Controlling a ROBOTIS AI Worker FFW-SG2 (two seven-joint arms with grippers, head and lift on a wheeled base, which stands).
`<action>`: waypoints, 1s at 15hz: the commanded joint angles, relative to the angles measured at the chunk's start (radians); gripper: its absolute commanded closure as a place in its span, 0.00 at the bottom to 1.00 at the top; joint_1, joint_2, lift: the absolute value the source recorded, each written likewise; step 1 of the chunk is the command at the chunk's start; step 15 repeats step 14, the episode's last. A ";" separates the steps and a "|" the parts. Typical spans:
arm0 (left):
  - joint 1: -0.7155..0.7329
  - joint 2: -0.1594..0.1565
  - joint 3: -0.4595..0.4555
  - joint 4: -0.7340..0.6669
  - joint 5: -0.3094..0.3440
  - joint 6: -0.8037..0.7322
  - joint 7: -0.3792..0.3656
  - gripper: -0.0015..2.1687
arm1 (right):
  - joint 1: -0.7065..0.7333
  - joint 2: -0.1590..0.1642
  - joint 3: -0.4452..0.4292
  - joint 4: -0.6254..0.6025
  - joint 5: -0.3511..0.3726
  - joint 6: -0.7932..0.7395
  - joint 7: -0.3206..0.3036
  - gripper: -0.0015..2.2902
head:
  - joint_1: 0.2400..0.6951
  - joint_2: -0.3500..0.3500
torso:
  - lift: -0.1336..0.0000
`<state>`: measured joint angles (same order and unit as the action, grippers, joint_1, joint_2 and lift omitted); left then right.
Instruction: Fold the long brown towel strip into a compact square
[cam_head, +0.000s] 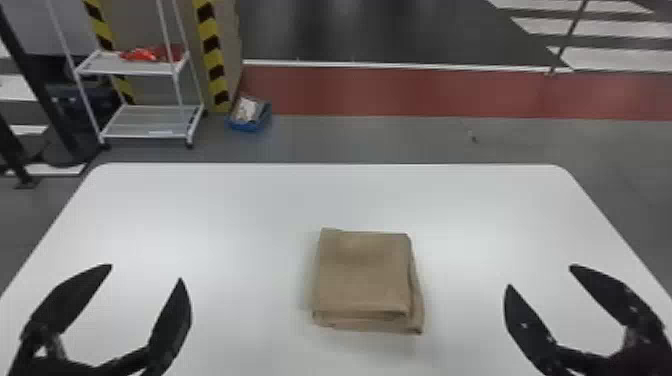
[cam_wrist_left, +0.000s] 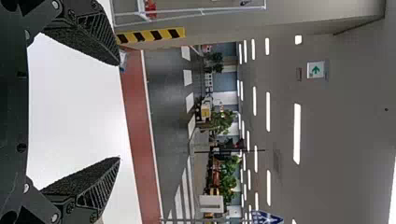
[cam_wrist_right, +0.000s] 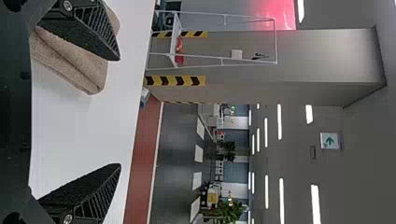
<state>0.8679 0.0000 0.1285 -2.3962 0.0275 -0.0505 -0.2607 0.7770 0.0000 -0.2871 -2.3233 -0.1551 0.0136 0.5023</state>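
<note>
Squarish towel (cam_head: 365, 275), layered edge nearest, long axis unclear

one towel (cam_head: 362, 275), two grippers (cam_head: 146, 272), one table (cam_head: 200, 210), one cart (cam_head: 127, 68)

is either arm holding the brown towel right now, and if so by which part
Nothing is held: the folded brown cloth towel lies on the white table between both open jaws.

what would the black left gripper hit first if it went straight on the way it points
The way looks free: from the two-fingered black left gripper, the line runs over the white tabletop, passing left of the folded square brown towel. The gripper's height is unclear, so it might brush the tabletop.
</note>
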 joint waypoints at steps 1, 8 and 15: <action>-0.013 -0.003 0.000 0.005 -0.005 0.013 0.000 0.08 | -0.004 0.001 0.000 -0.001 -0.004 0.001 -0.002 0.03 | 1.00 0.44 | 0.07; -0.026 -0.003 -0.001 0.014 -0.011 0.038 0.000 0.08 | -0.016 0.001 -0.006 -0.001 0.003 0.032 -0.002 0.03 | 1.00 0.43 | 0.07; -0.026 -0.003 -0.009 0.015 -0.012 0.053 -0.002 0.08 | -0.016 0.001 -0.009 -0.011 0.005 0.059 -0.002 0.03 | 1.00 0.42 | 0.07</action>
